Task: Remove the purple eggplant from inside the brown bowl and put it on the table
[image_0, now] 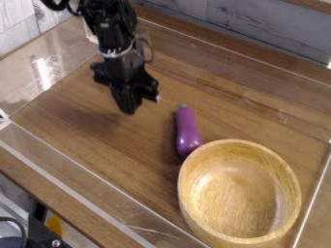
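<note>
The purple eggplant [187, 132] lies on the table [91, 131], just outside the upper-left rim of the brown bowl [241, 194], its narrow stem end pointing away from the bowl. Nothing is inside the wooden bowl, which sits at the lower right. My gripper [128, 106] hangs pointing down over the table to the left of the eggplant, apart from it. Its black fingers are shut with nothing between them.
Low clear acrylic walls [77, 184] edge the tabletop along the front and left. A second clear wall [246, 53] runs along the back. The arm's black body [110, 34] rises toward the upper left.
</note>
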Motion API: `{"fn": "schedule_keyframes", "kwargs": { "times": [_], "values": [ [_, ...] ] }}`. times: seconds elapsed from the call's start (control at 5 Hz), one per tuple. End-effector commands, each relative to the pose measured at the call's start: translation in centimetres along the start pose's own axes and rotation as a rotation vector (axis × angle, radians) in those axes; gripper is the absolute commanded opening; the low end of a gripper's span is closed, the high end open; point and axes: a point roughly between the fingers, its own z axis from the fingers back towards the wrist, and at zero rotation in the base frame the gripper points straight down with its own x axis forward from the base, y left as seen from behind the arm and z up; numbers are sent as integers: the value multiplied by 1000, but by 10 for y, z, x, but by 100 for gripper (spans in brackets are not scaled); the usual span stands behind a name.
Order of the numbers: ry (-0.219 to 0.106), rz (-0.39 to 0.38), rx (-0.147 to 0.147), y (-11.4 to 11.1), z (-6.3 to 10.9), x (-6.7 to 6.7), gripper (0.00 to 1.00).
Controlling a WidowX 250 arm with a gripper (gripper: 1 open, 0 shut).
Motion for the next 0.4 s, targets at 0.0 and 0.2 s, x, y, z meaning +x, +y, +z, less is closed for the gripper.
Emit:
{"fn": "schedule_keyframes", "kwargs": {
  "times": [0.0, 0.2],
  "values": [
    [-62, -7, -4, -19, 20, 1, 0],
    [-57, -7, -13, -30, 20, -6, 0]
  ]
}}
